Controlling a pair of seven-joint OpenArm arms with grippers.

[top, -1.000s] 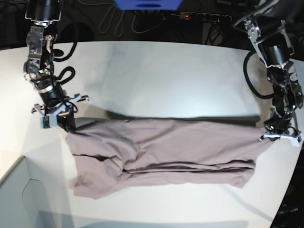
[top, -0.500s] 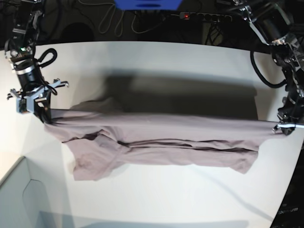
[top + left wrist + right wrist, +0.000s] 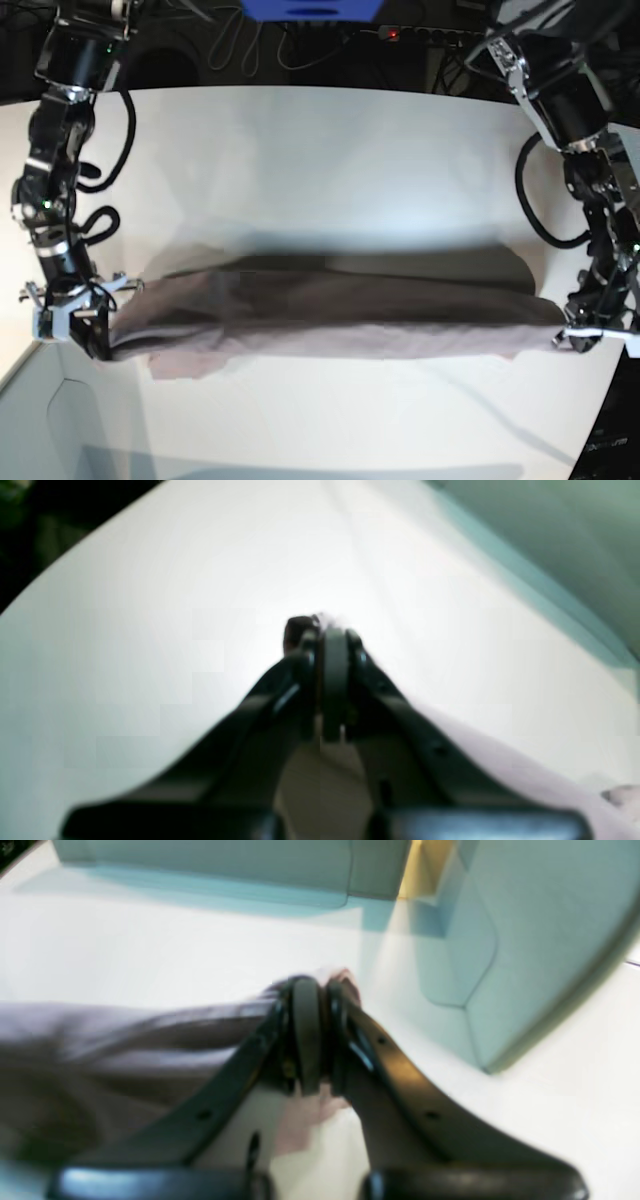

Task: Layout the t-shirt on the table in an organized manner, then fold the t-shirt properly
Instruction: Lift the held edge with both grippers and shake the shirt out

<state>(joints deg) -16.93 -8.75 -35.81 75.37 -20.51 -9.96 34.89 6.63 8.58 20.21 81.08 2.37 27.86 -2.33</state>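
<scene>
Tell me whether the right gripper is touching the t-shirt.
Touching. In the right wrist view the right gripper has its jaws shut on a fold of the t-shirt, pink cloth showing between and past them.

Base view: we look down from high over the whole worktop [image 3: 330, 150], both arms in frame. Each wrist view rides behind its own fingers [image 3: 336, 650] [image 3: 306, 1005], close and low (both blurred). All three share the worktop and t-shirt [image 3: 330, 320].
</scene>
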